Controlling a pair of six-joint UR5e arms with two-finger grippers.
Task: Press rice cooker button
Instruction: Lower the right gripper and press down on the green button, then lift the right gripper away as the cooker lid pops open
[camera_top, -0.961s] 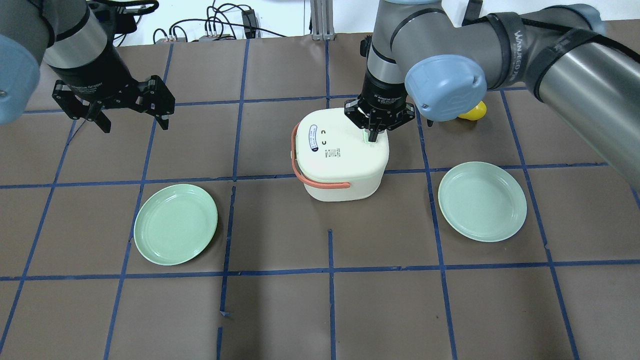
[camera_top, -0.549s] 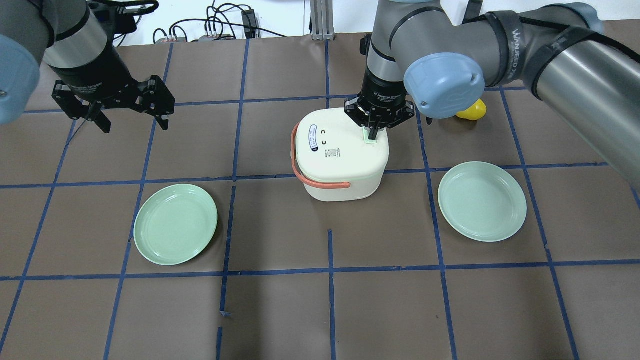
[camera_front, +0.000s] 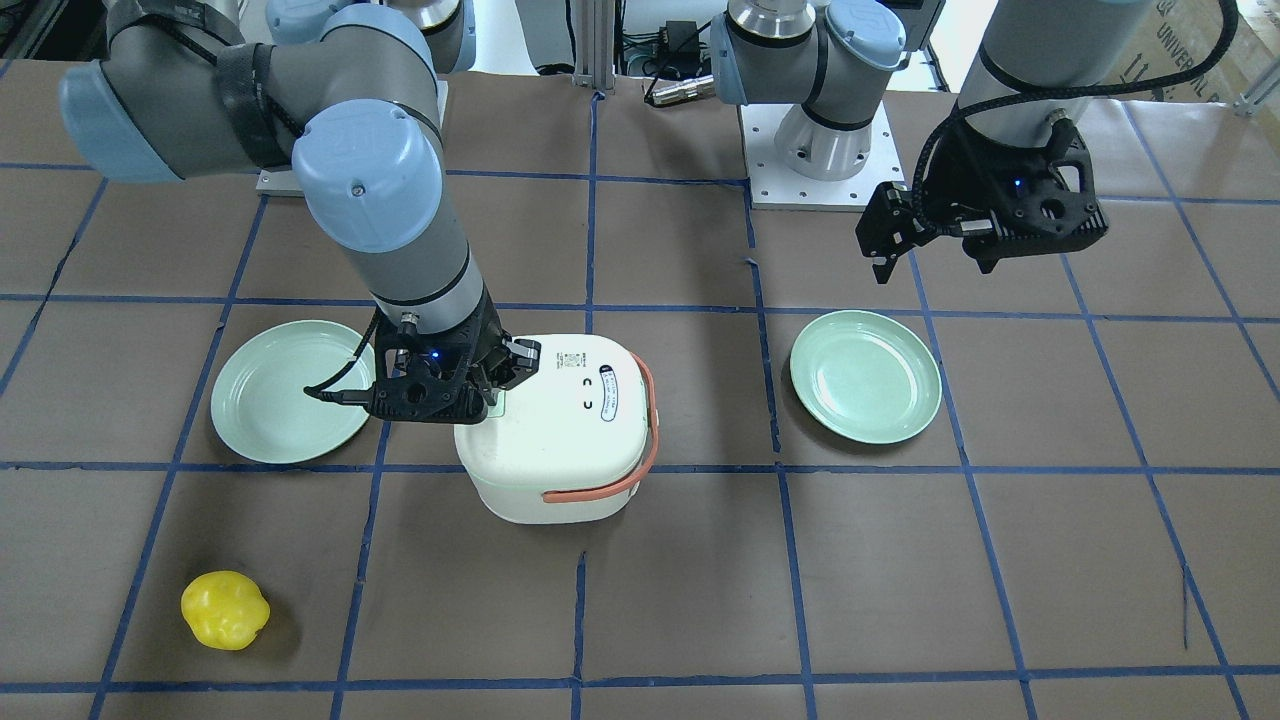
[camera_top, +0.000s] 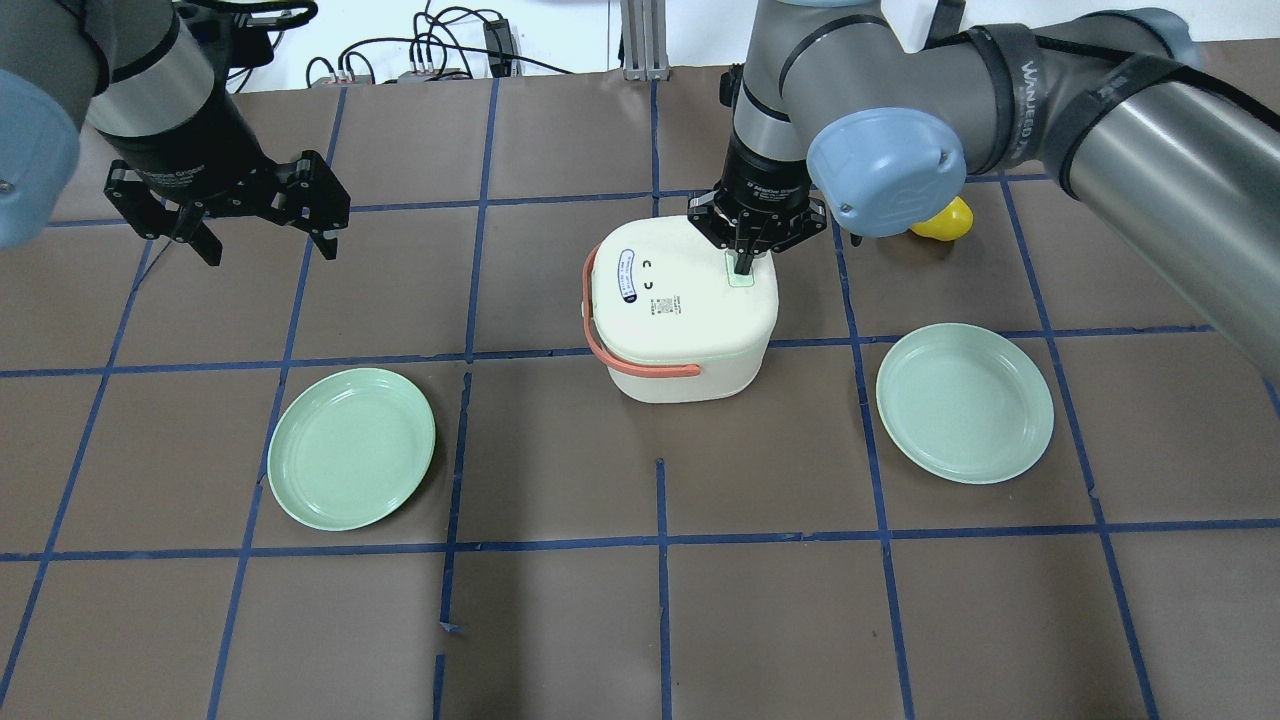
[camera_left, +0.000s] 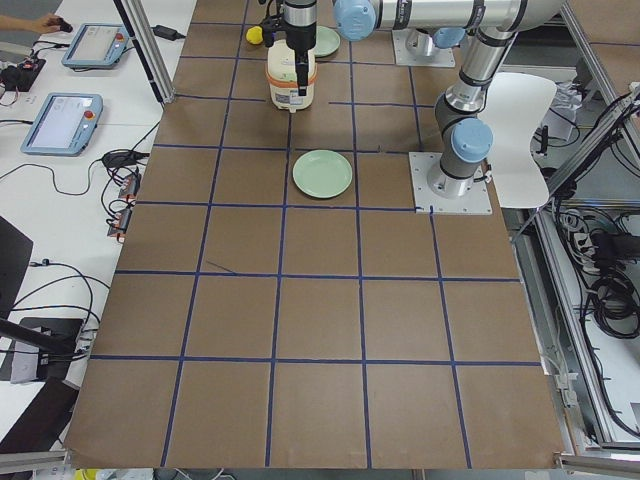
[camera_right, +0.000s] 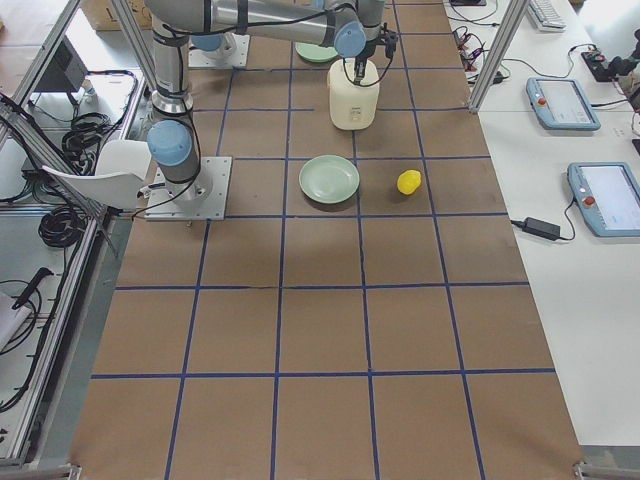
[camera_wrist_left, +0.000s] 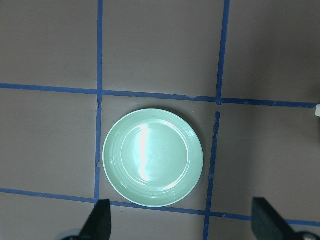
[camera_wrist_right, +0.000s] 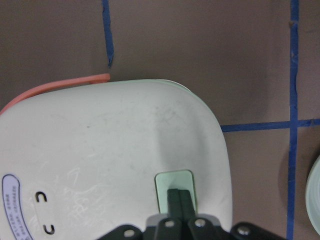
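The white rice cooker (camera_top: 680, 320) with an orange handle stands mid-table; it also shows in the front view (camera_front: 560, 450). Its pale green button (camera_top: 741, 282) is on the lid's right far corner, and shows in the right wrist view (camera_wrist_right: 174, 181). My right gripper (camera_top: 743, 264) is shut, with its joined fingertips (camera_wrist_right: 179, 197) pointing down right over the button. I cannot tell whether they touch it. My left gripper (camera_top: 268, 247) is open and empty, hovering well to the left, above a green plate (camera_wrist_left: 152, 157).
Two pale green plates lie on the table, one at the left (camera_top: 351, 448) and one at the right (camera_top: 965, 402). A yellow object (camera_top: 946, 220) lies beyond the right arm's elbow. Blue tape lines grid the brown table.
My right gripper has shifted a little sideways over the lid, and more of the green button shows below its tips. The left arm has not moved.
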